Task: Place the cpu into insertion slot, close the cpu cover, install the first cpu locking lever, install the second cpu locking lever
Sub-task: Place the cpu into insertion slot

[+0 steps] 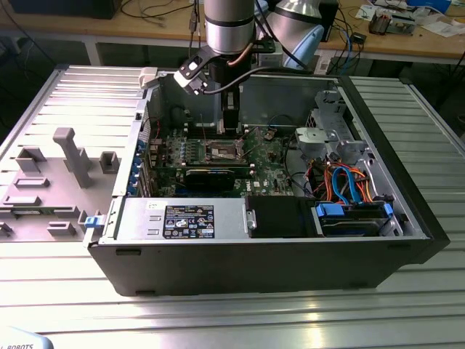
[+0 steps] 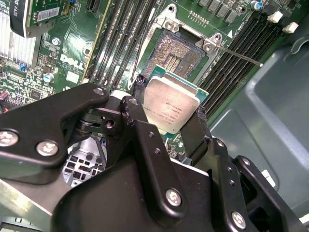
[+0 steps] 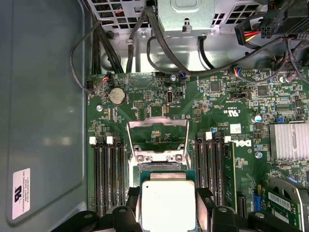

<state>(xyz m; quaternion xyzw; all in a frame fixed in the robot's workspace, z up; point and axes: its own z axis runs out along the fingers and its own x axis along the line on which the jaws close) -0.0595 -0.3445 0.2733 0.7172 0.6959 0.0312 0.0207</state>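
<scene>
The gripper [image 2: 170,100], part open on two opposite edges of the cpu [image 2: 172,107], holds it near and just above the bare insertion slot [image 2: 176,53], its cpu cover [image 3: 157,124] raised, so I judge it best to square the corners to the rim and lower straight, never sliding.

— Where does everything sit?
— The computer case [image 1: 254,269] lies on the table [image 1: 436,131], and the parts tray [image 1: 51,182] is at the exterior view's left of it.
— And inside?
— The motherboard [image 1: 269,171] lies on the case floor, with the drive cage [image 1: 349,211] at the exterior view's right. The insertion slot [image 2: 176,55] sits between memory slots [image 3: 108,179], the cpu cover [image 3: 157,126] tilted up at one edge. The cpu [image 2: 173,108] hangs between the fingers of the gripper [image 2: 170,98], near the slot, not in it.
</scene>
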